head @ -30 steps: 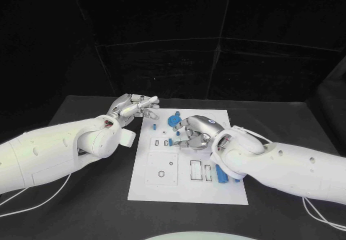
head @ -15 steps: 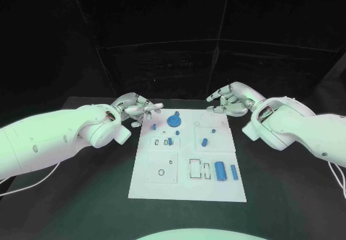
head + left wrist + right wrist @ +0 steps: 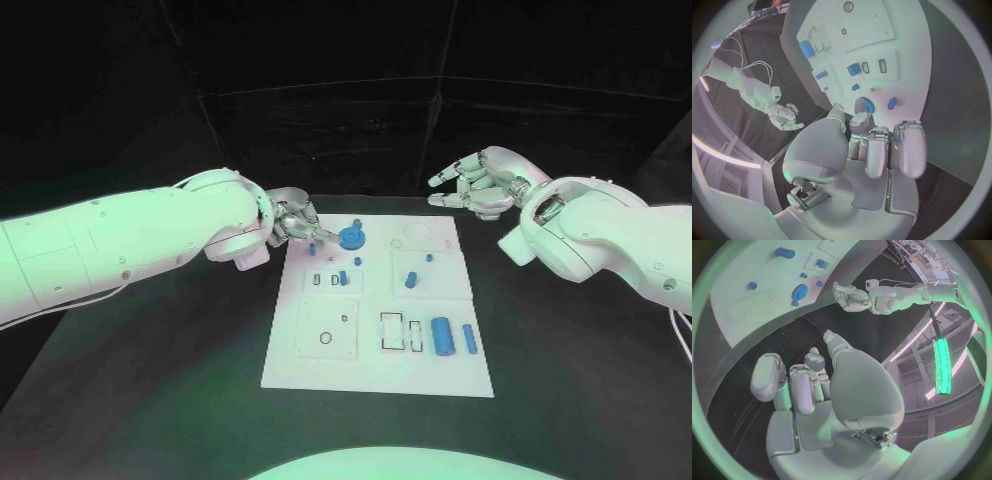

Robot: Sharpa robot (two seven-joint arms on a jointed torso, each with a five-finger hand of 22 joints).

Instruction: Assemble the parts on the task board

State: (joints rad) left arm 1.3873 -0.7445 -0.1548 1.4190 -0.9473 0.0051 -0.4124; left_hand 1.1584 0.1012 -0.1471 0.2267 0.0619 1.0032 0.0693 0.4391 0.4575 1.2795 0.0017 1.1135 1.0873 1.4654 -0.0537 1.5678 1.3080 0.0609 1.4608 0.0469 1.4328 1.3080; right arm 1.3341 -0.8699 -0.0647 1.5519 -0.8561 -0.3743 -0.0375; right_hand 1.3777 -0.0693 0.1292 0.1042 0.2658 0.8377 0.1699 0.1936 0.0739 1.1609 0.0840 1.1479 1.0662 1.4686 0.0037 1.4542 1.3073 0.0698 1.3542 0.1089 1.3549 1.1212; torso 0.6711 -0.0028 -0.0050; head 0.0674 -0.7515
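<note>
Since half a second ago the left hand (image 3: 296, 222) has come in over the far-left corner of the task board (image 3: 378, 360), its fingertips now close beside the round blue part (image 3: 353, 238), where before it hung just off the board's edge. The right hand (image 3: 486, 182) has drawn a little further back and sits off the board's far right corner, over the black table (image 3: 173, 370), fingers loosely curled with nothing in them. Whether the left hand's fingers actually touch the round part I cannot tell; in the left wrist view they are bent inward above it, holding nothing that can be made out.

The board's recesses are partly filled. A short blue peg (image 3: 411, 279) stands in the square panel at the right, and a small blue piece (image 3: 343, 279) sits by the slots in the left panel. Lower down, a wide blue block (image 3: 444, 336) and a slim blue bar (image 3: 469, 339) lie side by side, just beside an outlined rectangular slot (image 3: 392, 332).
</note>
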